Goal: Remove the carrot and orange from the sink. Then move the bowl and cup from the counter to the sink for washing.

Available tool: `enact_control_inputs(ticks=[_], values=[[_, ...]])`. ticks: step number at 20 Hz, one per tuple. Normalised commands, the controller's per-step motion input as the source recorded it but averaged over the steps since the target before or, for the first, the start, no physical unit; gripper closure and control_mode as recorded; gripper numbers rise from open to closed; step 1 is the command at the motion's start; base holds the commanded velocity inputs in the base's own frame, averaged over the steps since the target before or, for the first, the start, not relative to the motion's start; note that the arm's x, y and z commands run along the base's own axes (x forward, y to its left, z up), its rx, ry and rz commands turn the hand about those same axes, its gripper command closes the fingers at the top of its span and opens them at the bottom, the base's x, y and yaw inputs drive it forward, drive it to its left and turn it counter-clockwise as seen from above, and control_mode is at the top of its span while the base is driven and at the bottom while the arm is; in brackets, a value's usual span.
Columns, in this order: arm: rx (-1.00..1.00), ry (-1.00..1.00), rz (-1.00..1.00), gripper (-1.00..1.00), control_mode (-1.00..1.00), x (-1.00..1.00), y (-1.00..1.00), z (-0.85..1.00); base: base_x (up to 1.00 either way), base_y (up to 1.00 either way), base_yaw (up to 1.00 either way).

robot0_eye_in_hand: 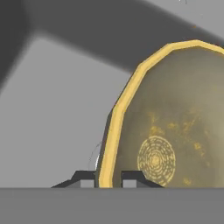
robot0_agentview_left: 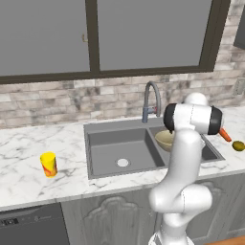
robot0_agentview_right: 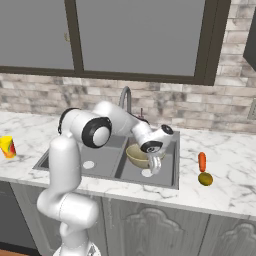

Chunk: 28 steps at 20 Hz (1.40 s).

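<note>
- The two-finger gripper (robot0_eye_in_hand: 108,179) is clamped on the lighter yellow rim of the wide, round, shallow tan-olive bowl (robot0_eye_in_hand: 175,127): in the hand view one dark fingertip (robot0_eye_in_hand: 85,178) sits outside the rim and the other inside it.
- In that view the rim runs straight up and away from the fingers, and the bowl's inside, with its ringed centre, shows to one side, so the bowl's open top faces the hand, somewhat tilted.
- In the right base view the gripper (robot0_agentview_right: 154,165) points down over the right basin of the dark grey rectangular double-basin sink (robot0_agentview_right: 165,176), and the bowl (robot0_agentview_right: 136,156) is inside that basin, just beside the hand towards the divider, tilted.
- Around the hand the basin walls stand near; grey basin floor lies open on the outer side of the rim.
- Beyond the hand rises the tall arched grey faucet (robot0_agentview_left: 151,98), at the sink's back edge.
- Out past the sink's right rim, on the white marble counter with grey veining (robot0_agentview_right: 230,170), lies the short tapered orange-red carrot (robot0_agentview_right: 202,161), its long axis running front to back; the small round olive-yellow orange (robot0_agentview_right: 205,179) sits just beside its nearer end.
- Farthest from the hand, across the left basin, the small yellow cup with a red-orange swirl (robot0_agentview_left: 49,164) stands upright on the counter.
</note>
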Motion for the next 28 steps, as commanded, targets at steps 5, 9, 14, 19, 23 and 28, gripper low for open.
enact_control_inputs(ticks=[5,9,14,19,23,28], values=[[0.00,0.00,0.00,1.00,-1.00,0.29,-0.02,-0.23,0.00,0.00,0.00],[0.00,-0.01,0.00,1.00,-1.00,0.28,0.00,-0.24,0.00,0.00,0.00],[0.00,0.00,0.00,1.00,-1.00,0.30,0.00,-0.24,0.00,0.00,0.00],[0.00,0.00,0.00,1.00,-1.00,0.28,0.11,-0.13,0.00,0.00,0.00],[0.00,-0.02,0.01,1.00,-1.00,0.17,0.22,0.00,0.00,0.00,0.00],[0.00,0.00,0.00,1.00,-1.00,0.11,0.22,0.07,0.00,0.00,0.00]])
